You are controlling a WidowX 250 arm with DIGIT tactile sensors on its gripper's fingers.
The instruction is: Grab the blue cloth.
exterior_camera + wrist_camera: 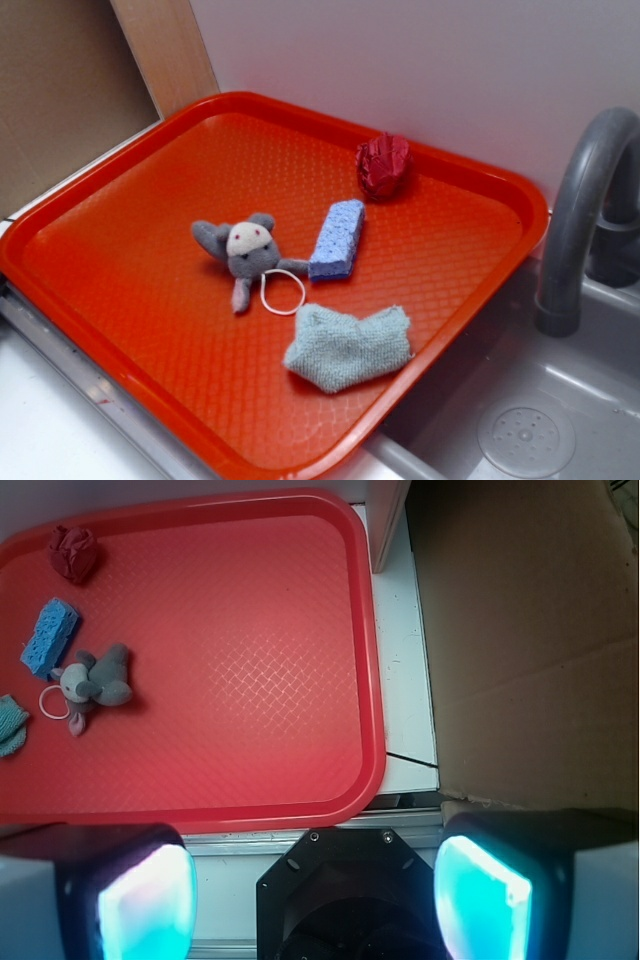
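Note:
The blue cloth [347,345] is a pale blue-green fuzzy washcloth lying crumpled on the red tray [140,290], near the tray's edge by the sink. In the wrist view only its corner [10,725] shows at the far left edge. My gripper [315,900] is open and empty, high above the tray's edge, far from the cloth. Its two glowing cyan pads [145,905] stand wide apart. The gripper does not show in the exterior view.
On the tray lie a grey plush mouse [245,250] with a white ring [282,293], a periwinkle sponge block [338,240] and a dark red ridged ball [384,165]. A grey faucet [580,210] and sink [520,420] stand beside the tray. Cardboard [530,640] lies beyond the tray.

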